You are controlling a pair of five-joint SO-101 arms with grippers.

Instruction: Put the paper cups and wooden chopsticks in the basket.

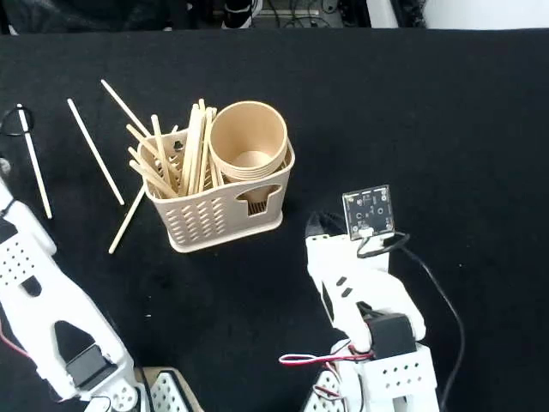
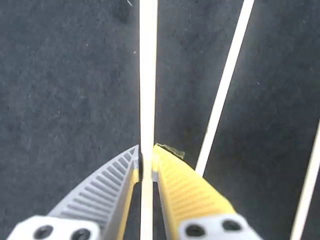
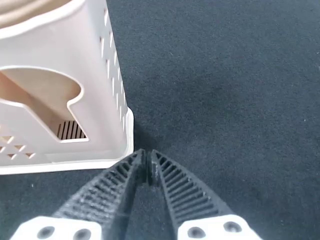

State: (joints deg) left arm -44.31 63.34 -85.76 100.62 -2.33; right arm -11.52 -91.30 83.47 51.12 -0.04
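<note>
Left fingers (image 2: 175, 175) are clenched on a wooden chopstick (image 2: 148, 75), which runs straight out between the tips over the black bench (image 2: 60, 75). I have it pinched across its width so that it lines up with the wrist, which I judge will keep it from swinging on the carry. I cannot tell whether it has cleared the cloth. In the high view this stick (image 1: 34, 172) is out of the frame to the left, well apart from the basket (image 1: 223, 219).

A second chopstick (image 2: 225, 90) lies just beside it on the bench, and in the high view it sits a little further right (image 1: 94, 150). A third chopstick (image 1: 127, 219) slants up to the basket's left wall.

Right fingers (image 3: 175, 180) are pressed together on nothing, low to the bench and just off the basket's near corner (image 3: 117, 100). The right arm (image 1: 360, 292) sits lower right of centre, and from there I judge it could steady the basket if needed.

The basket stands just left of centre. The paper cups (image 1: 249, 137) are stacked in its right half, and a bundle of chopsticks (image 1: 184, 154) stands in its left half with the tips fanned above the rim. By my reading the cups are done, and the held stick and the four loose sticks on the bench are what is left of the task.
</note>
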